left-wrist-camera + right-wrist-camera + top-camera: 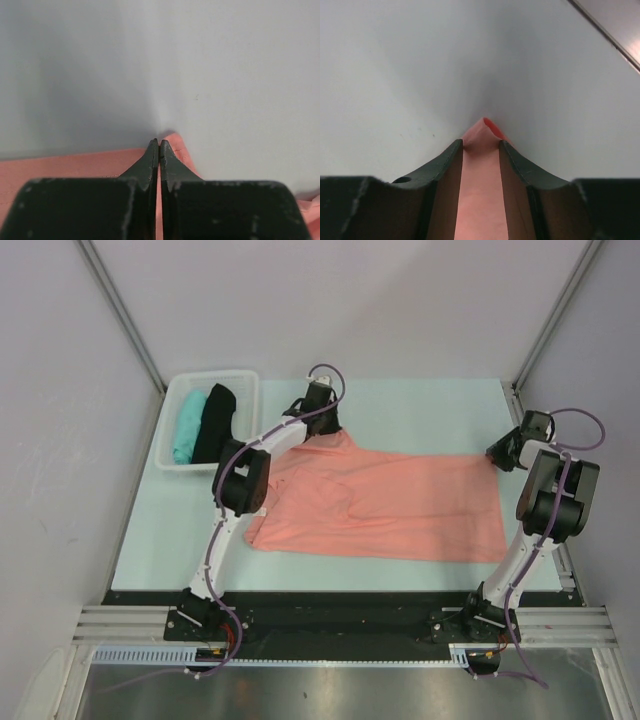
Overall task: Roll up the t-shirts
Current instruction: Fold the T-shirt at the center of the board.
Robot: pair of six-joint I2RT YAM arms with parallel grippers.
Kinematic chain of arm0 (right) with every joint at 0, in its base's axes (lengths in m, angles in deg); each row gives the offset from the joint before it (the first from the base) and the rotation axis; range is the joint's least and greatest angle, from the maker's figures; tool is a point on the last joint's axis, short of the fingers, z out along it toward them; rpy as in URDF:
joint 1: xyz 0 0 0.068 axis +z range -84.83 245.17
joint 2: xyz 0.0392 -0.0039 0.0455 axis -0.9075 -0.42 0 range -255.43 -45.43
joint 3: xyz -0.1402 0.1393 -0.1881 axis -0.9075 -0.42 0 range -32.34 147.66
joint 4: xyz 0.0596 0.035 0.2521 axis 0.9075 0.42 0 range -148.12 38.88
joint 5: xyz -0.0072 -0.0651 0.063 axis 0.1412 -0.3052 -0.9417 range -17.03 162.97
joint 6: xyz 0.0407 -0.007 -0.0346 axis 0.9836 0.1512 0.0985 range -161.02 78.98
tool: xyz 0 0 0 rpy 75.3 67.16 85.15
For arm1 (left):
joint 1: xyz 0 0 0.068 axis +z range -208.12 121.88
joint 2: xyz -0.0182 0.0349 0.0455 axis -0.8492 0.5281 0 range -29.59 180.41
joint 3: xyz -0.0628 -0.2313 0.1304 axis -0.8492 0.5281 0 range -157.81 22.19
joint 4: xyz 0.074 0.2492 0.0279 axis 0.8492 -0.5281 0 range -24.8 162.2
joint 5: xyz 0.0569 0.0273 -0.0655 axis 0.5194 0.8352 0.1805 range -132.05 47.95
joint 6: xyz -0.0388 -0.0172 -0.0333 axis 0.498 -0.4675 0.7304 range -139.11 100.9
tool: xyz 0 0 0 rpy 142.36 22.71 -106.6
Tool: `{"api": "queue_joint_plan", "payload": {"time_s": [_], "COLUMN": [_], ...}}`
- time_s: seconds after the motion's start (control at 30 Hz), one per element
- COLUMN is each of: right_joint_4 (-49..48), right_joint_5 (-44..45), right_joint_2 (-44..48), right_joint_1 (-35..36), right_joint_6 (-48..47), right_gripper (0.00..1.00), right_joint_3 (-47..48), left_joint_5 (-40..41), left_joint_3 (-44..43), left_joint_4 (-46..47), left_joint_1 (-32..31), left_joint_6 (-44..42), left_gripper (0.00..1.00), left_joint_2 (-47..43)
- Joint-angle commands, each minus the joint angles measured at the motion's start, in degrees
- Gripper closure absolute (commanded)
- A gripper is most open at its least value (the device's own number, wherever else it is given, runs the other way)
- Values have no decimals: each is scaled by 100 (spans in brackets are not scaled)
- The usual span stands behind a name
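Observation:
A salmon-pink t-shirt [400, 505] lies spread flat across the middle of the table. My left gripper [335, 428] is at its far left corner, shut on a fold of the pink cloth [75, 165]; in the left wrist view the gripper [159, 142] has its jaws pressed together with cloth between them. My right gripper [497, 455] is at the shirt's far right corner. In the right wrist view that gripper [481, 144] has its jaws apart, straddling a raised peak of the pink cloth [480, 200].
A white bin [215, 375] stands at the back left and holds a rolled teal t-shirt [187, 425] and a black one [214, 420]. Grey walls close the table in on three sides. Both arm bases sit at the near edge.

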Motion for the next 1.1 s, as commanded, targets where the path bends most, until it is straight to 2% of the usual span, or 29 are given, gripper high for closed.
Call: {"api": "queue_joint_plan", "payload": {"time_s": [0.0, 0.13, 0.33, 0.5, 0.63, 0.73, 1.0, 1.07], "right_joint_4": [-164, -14, -120, -14, -14, 29, 521, 714], "right_joint_5": [43, 192, 139, 218, 244, 253, 499, 789], "right_joint_2": [-289, -123, -25, -192, -324, -421, -632, -720], "right_joint_1": [-21, -29, -47, -12, 41, 76, 216, 269], "right_joint_6": [-15, -94, 20, 73, 82, 38, -199, -305], "right_gripper": [62, 58, 57, 61, 72, 77, 75, 75], "right_joint_3": [362, 406, 511, 643, 652, 705, 1021, 1232], "left_joint_5": [-72, -72, -142, -186, -221, -265, -335, -353], "left_joint_3": [201, 411, 421, 403, 394, 394, 438, 447], "left_joint_4": [286, 444, 506, 523, 523, 523, 497, 479], "left_joint_1": [51, 103, 156, 165, 174, 174, 174, 174], "left_joint_6": [-148, -201, -210, -210, -192, -184, -184, -175], "left_gripper": [100, 100, 100, 100, 100, 100, 100, 100], "left_joint_2": [-697, -925, -988, -961, -935, -935, -1005, -1040]}}
